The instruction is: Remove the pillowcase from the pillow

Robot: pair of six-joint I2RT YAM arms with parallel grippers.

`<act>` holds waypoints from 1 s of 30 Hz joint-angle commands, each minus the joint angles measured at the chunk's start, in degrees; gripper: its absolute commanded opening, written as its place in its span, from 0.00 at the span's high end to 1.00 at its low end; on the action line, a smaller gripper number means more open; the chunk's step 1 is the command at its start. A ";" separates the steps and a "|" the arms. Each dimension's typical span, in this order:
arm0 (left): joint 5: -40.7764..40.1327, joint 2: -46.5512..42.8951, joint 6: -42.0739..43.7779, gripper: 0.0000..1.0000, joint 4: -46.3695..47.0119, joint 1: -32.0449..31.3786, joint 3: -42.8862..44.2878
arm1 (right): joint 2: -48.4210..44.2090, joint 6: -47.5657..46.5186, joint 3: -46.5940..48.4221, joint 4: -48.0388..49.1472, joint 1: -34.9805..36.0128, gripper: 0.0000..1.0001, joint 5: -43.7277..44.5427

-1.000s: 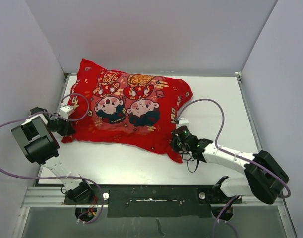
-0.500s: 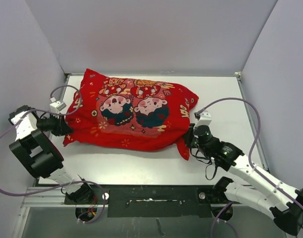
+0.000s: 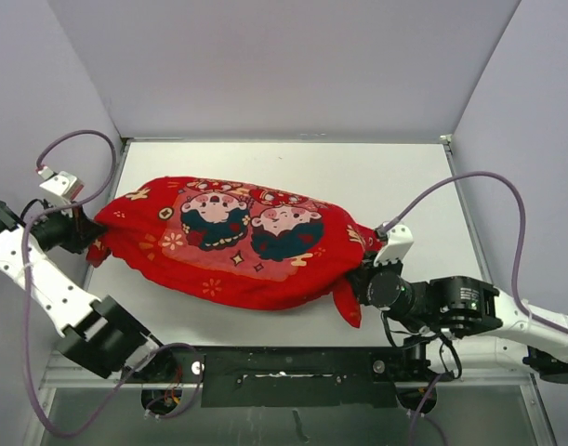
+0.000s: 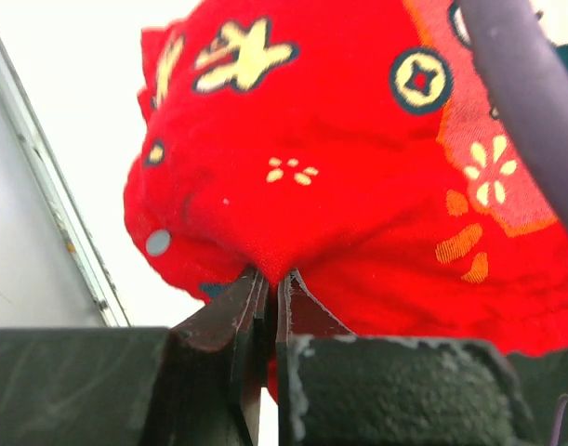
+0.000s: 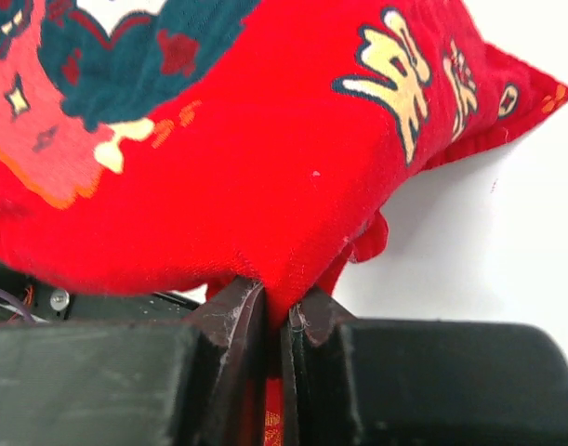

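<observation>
From above, the white table (image 3: 409, 181) is sitting inside plain pale walls (image 3: 284, 65), with a metal rail (image 3: 293, 376) running along its near edge. The pillowcase (image 3: 237, 243) is stretching across the middle of the table, printed side up and billowing loosely; no pillow is inside it. The left gripper (image 3: 90, 240) is pinching the cover's left end and the right gripper (image 3: 358, 279) is pinching its right end, where a red flap is hanging down.

In the left wrist view, the left gripper (image 4: 271, 279) is clamping its fingers tight on a fold of red pillowcase (image 4: 358, 186), with white table (image 4: 70, 84) and a metal edge strip (image 4: 51, 204) showing behind and a dark cable (image 4: 525, 102) crossing the top right corner.

In the right wrist view, the right gripper (image 5: 282, 302) is squeezing its fingers together on a tuck of the pillowcase (image 5: 246, 167), and the cover's corner is casting a shadow on the white table (image 5: 488, 232)
</observation>
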 commanded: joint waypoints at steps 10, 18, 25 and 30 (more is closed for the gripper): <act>15.63 -25.74 -54.64 1.00 44.96 0.74 -2.05 | 3.10 -0.46 19.84 -5.41 3.79 1.00 9.22; 14.43 -24.63 -82.40 1.00 66.30 0.73 3.69 | 5.79 -1.75 31.52 -7.81 3.72 1.00 11.32; 9.18 -18.84 -83.31 1.00 63.42 -8.25 -0.51 | 1.41 4.68 25.25 -10.80 3.99 1.00 27.78; -24.50 -10.13 -64.94 1.00 49.94 -37.23 -5.89 | 5.94 -5.98 18.40 -3.05 0.16 1.00 30.49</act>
